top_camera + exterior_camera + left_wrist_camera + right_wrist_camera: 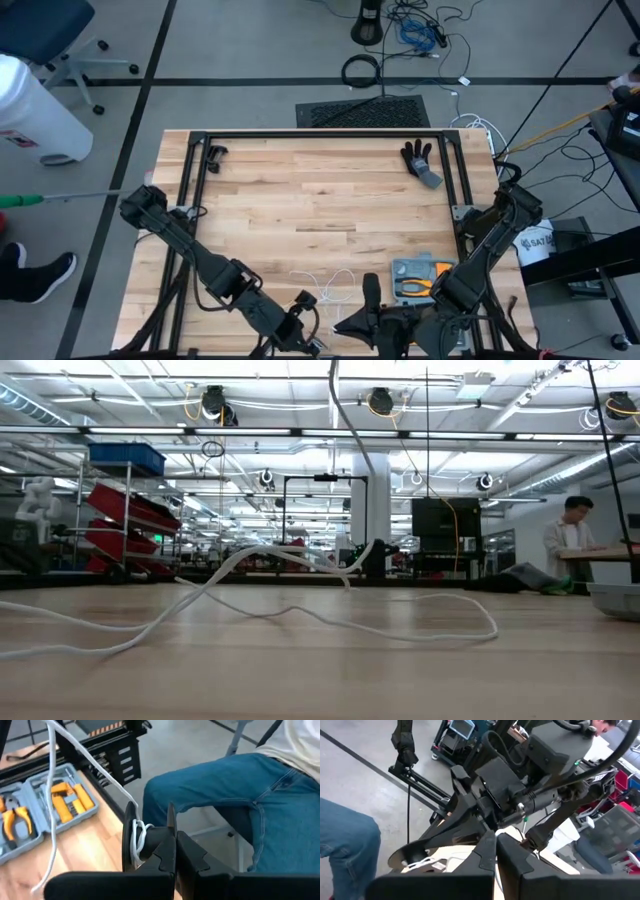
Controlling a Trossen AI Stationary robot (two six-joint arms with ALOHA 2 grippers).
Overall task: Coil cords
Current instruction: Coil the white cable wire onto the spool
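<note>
Toolbox [420, 277] beside white cord [322, 285]; left claw [303, 322] and right claw [366, 318] both closed, left holding a spool of cord.

Both claws [305, 335] [352, 325] apparently shut, near edge.
</note>
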